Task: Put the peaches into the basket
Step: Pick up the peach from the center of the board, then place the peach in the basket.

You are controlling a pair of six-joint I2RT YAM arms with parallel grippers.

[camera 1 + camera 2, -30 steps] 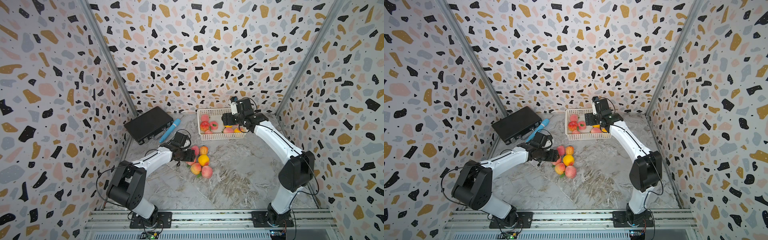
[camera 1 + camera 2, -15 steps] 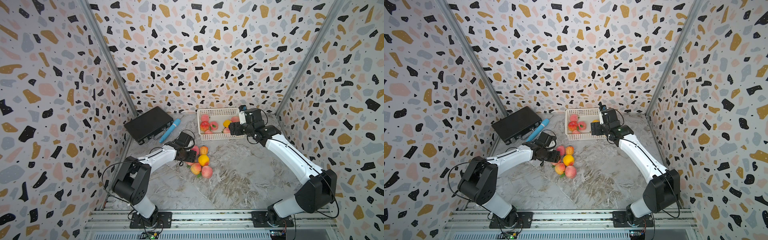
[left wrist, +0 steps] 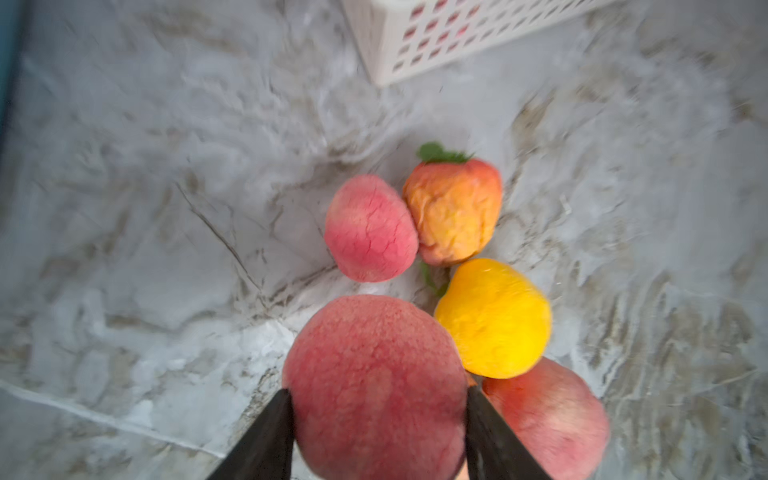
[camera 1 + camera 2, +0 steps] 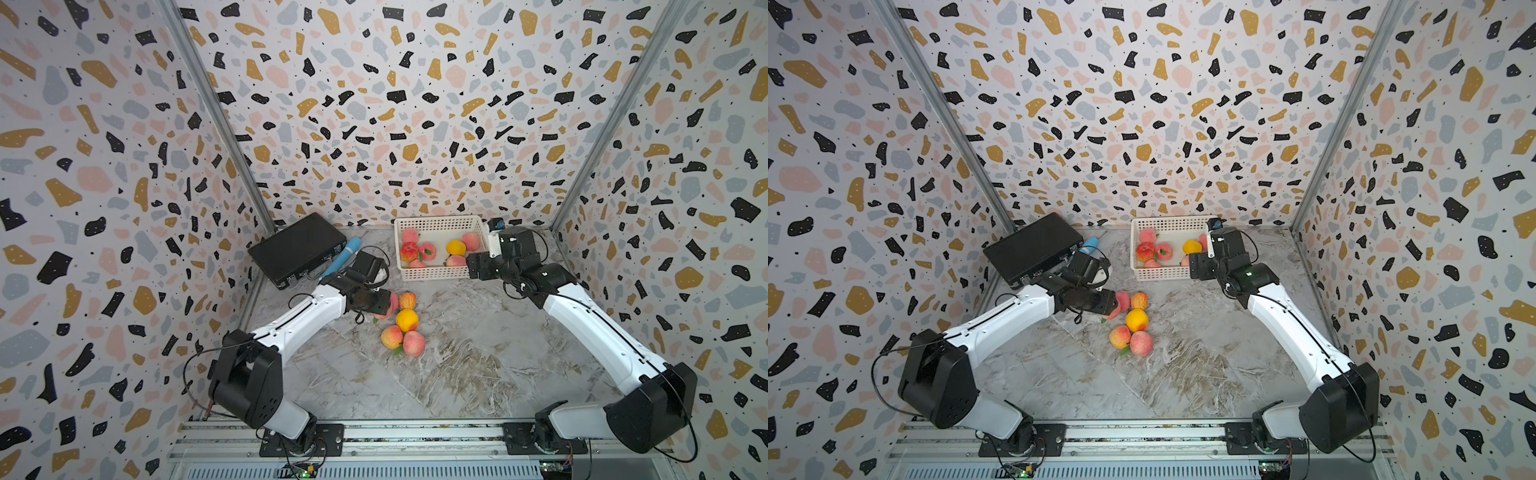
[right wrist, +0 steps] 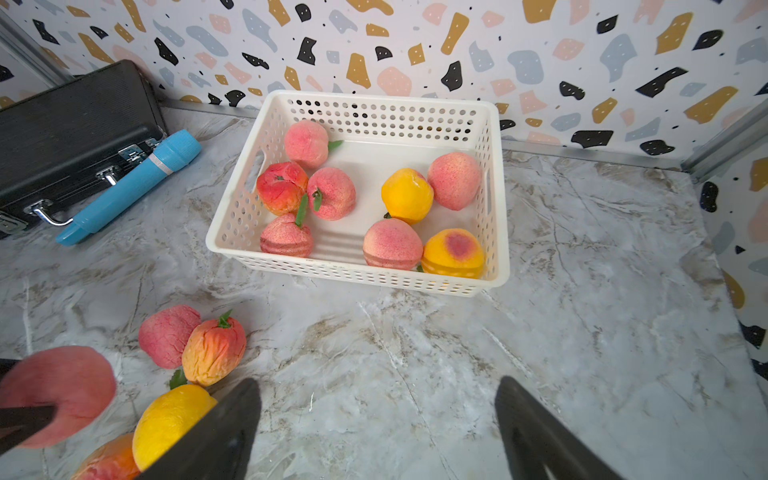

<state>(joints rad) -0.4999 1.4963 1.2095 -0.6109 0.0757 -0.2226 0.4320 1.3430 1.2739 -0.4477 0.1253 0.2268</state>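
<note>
Your left hand [image 3: 378, 390] is pinching the round pink-blushed peach [image 3: 374, 353] by its fingertips beside the loose peaches [image 4: 406, 320] at mid-frame, so it could slip and scatter them short of the white lattice plastic basket [image 4: 432, 273] at upper centre, near your spread, empty right hand [image 5: 377, 384].

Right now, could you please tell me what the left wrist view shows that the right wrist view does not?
Only the left wrist view: both left jaws pressed against the sides of the held pink peach, close up. Only the right wrist view: the basket's inside with eight peaches, the black case, the patterned wall and the open, empty right jaws. Both: the held peach, a smaller pink peach, a wrinkled orange-red peach, a yellow peach, part of the basket and the marble tabletop.
</note>
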